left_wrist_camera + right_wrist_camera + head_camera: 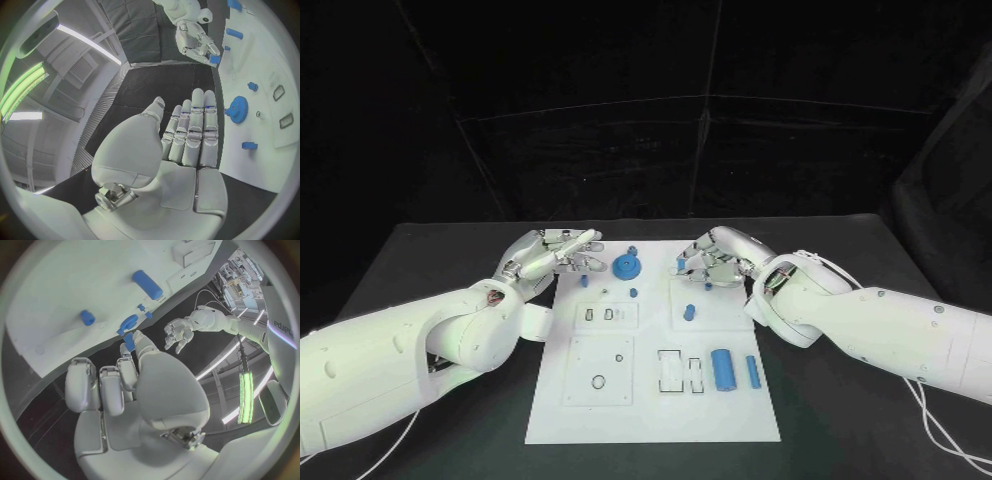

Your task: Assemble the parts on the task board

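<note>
**Both hands at the far end of the board, one blue piece pinched on the right**

You have a black worktop (pixel 430 250) with the white task board (pixel 653 400) lying down its middle, dark curtain behind. Nothing stands between the hands and the board; your two white arms flank it on either side.

Your left hand (pixel 557 250) sits at the board's far left corner, fingers straight and side by side, thumb apart, holding nothing. Your right hand (pixel 711 258) is over the far right part of the board, and a small blue part (pixel 129 341) shows at its fingertips, seemingly pinched there.

Between the hands lies a blue gear-like disc (pixel 627 265), with a few small blue pegs near it. Nearer you, a large blue cylinder (pixel 724 369) lies beside a thinner blue rod (pixel 753 372), just right of rectangular outlined slots. The board also carries raised white plates with small cut-outs.
</note>
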